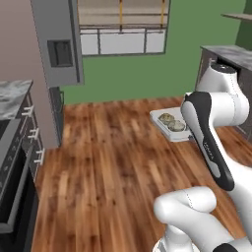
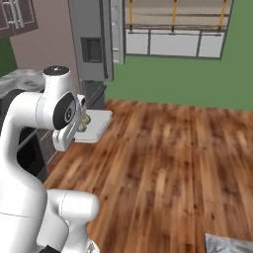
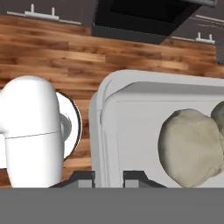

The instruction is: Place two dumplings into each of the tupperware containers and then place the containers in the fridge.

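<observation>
Now I'm carrying a filled tub over the wooden floor [image 1: 108, 162].
My gripper [image 3: 108, 177] is pinching the rim of the tupperware container [image 3: 131, 109], two dumplings [image 3: 190, 146] sitting by its far edge.

Below the hand, the wooden floor [image 1: 108, 162] carries the robot's base, with the oven [image 1: 12, 187] and grey fridge [image 1: 56, 42] standing along its edge.
</observation>
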